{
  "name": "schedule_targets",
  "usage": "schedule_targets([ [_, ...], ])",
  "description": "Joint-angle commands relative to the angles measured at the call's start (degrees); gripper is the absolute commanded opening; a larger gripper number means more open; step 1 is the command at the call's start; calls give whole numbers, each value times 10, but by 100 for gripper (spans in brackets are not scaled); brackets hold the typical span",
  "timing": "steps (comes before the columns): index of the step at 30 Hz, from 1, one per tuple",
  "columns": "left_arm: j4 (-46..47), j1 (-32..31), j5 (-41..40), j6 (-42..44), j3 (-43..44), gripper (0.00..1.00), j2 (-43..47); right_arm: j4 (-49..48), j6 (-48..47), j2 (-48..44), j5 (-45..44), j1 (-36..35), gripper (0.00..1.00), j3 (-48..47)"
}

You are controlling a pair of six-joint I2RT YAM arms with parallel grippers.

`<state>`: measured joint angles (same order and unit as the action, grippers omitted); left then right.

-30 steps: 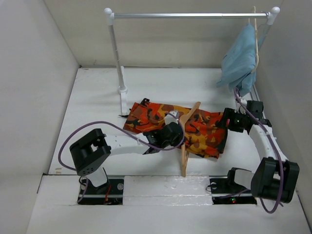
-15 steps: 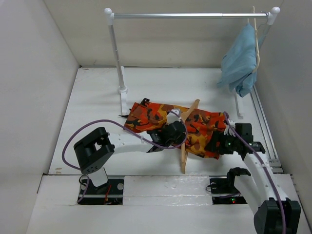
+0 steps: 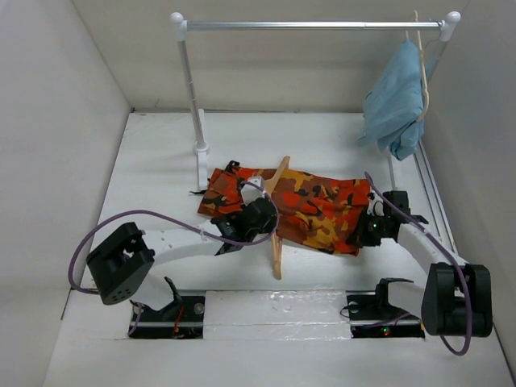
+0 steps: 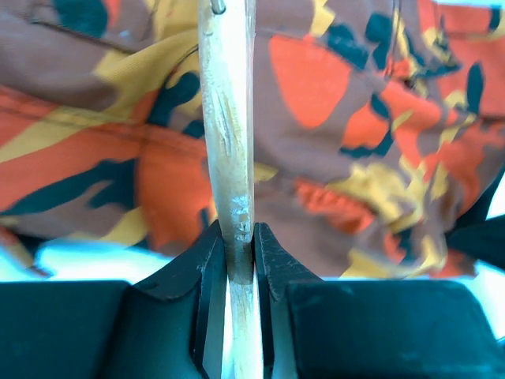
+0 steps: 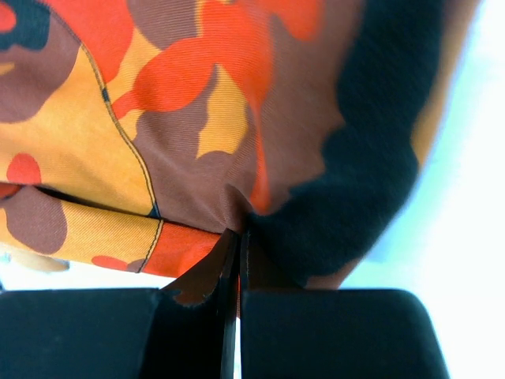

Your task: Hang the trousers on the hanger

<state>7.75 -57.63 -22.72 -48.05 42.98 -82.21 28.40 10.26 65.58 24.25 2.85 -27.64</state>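
Top external view: a white table (image 3: 153,161) carries everything. A white clothes rail with a metal bar (image 3: 314,26) stands along the upper part of the frame.
Left claw (image 4: 237,237): clamped on the wood of the hanger, a black finger pressed flat against each side, seen at lower centre of the left wrist view. From above it sits left of centre, its arm reaching in from the lower left.
Hanger (image 3: 277,242): light tan wooden triangular hanger, standing on edge. It runs from upper centre to lower centre of the top view and crosses the cloth. The frames do not show plainly whether the cloth passes over its crossbar.
Trousers (image 3: 318,208): long cloth trousers in orange, red, yellow and dark brown camouflage print, lying flat on the table in the middle of the frame. A shorter part is left of the hanger and a longer part right of it.
Right claw (image 5: 237,245): pinched together on a fold at the trousers' edge, the cloth puckering into the tips. In the top view it is at the cloth's lower right corner.
Far right: a plain light blue garment (image 3: 395,101) hangs from the rail's right end, well apart from the work.
Step in hand: likely drawing the trousers across the hanger, one claw steadying the wood while the other tensions the cloth.
Next move: it calls for the two sides of cloth to be evened out so they balance. The pinch must be firm enough that the fabric does not slip, and the hanger must stay upright and not twist in the grip.
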Motion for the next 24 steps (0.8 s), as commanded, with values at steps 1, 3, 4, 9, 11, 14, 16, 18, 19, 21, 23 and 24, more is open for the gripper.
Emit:
schedule_targets([
  [1, -70, 2, -42, 27, -18, 0, 28, -41, -29, 16, -49, 29, 0, -34],
  [3, -62, -7, -37, 42, -5, 0, 35, -42, -38, 24, -47, 29, 0, -41],
  [4, -66, -26, -41, 47, 4, 0, 35, -43, -42, 30, -46, 29, 0, -44],
  [9, -124, -69, -98, 31, 112, 0, -1, -34, -65, 64, -58, 19, 0, -76],
  [11, -121, -74, -98, 26, 133, 0, -14, -27, -75, 63, -68, 19, 0, -81],
  [14, -104, -74, -91, 36, 154, 0, -26, -18, -90, 67, -80, 19, 0, -91],
  [16, -105, -74, -102, 38, 163, 0, -36, -12, -95, 68, -82, 19, 0, -93],
  [18, -108, -74, -116, 37, 173, 0, -42, -12, -95, 61, -79, 19, 0, -88],
  [19, -107, -74, -116, 37, 176, 0, -43, -3, -95, 48, -80, 13, 16, -88],
  [21, -105, -80, -124, 37, 178, 0, -40, 10, -89, 24, -76, -3, 39, -93],
  [23, -111, -87, -129, 30, 184, 0, -28, 50, -76, -31, -77, -21, 63, -118],
  [24, -115, -96, -139, 28, 187, 0, -14, 65, -75, -53, -75, -38, 67, -130],
])
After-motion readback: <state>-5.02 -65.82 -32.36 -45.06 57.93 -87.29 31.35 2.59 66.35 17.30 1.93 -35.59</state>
